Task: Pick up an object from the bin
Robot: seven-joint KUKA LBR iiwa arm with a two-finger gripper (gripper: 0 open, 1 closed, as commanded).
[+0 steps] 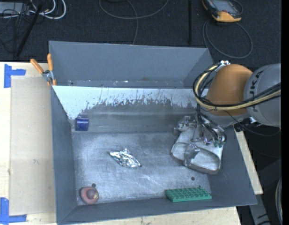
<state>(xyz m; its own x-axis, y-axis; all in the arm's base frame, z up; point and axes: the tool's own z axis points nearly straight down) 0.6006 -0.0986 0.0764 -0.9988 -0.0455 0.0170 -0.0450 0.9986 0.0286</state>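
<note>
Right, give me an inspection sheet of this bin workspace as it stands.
Surface: grey metal bin, floor scratched, back wall streaked.
Job's things: blue block at the back left; crumpled foil near the middle; pink round thing at the front left; green studded plate lying flat at the front right.
Clutter: nothing seen.
Grippers: gripper low at the bin's right side, apart from all four things, with the green studded plate nearest.
Cables: yellow and black cables looped round the arm's orange cover; loose cables on the floor behind.
Surroundings: dark floor beyond the bin, with orange-and-black devices on it.
</note>
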